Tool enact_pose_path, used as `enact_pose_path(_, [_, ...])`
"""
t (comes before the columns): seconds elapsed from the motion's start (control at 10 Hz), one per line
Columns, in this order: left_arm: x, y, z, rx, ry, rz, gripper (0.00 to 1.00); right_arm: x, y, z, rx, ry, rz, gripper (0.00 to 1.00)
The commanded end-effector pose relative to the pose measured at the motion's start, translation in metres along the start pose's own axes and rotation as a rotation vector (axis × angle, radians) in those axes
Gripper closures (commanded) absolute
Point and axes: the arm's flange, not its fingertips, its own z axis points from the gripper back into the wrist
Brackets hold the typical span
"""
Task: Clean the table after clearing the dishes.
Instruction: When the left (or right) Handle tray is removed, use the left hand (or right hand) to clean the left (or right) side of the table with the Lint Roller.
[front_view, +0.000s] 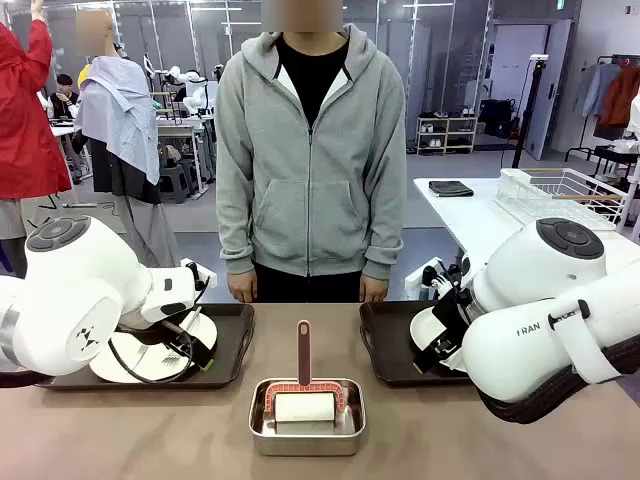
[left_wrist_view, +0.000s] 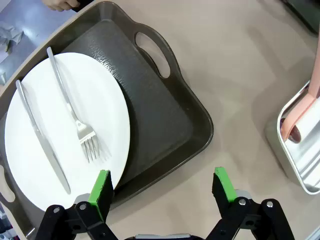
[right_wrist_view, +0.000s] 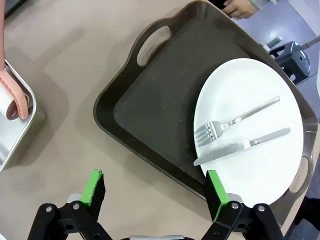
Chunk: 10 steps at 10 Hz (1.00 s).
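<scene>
Left tool (left_wrist_view: 162, 179) wide open, nothing between its green fingers (left_wrist_view: 101, 187), up over the near edge of the left tray (left_wrist_view: 200, 125). On that dark tray, the left plate (left_wrist_view: 65, 100), round and white, with the left fork (left_wrist_view: 87, 142) and the left knife (left_wrist_view: 55, 167) side by side on top. Right tool (right_wrist_view: 155, 179) wide open too, nothing in it, up over the near edge of the right tray (right_wrist_view: 150, 100). On that tray, the right plate (right_wrist_view: 260, 100), also white, with the right fork (right_wrist_view: 205, 134) and the right knife (right_wrist_view: 222, 151) on it. Both trays flat on the brown surface (front_view: 150, 430), one at the far left, one at the far right, well apart. Between them, nearer the robot, a shiny steel pan (front_view: 262, 440) with a roller (front_view: 304, 350) in it: white roll, pink handle pointing to the far side. At the far side, a person (front_view: 310, 150) in a grey hoodie, standing, both hands down by the edge of the surface.
</scene>
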Motion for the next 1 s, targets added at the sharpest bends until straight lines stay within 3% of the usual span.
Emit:
enact_pose_path(0.0, [0.0001,-0.0002,0.0,0.0,0.0,0.0,0.0,0.0,0.0,0.0,0.0,0.0,0.0,0.0])
enact_pose_path(0.9, [0.0001,-0.0004,0.0,0.0,0.0,-0.001,0.0,-0.0001,-0.0004,0.0,-0.001,0.0,0.002,0.0])
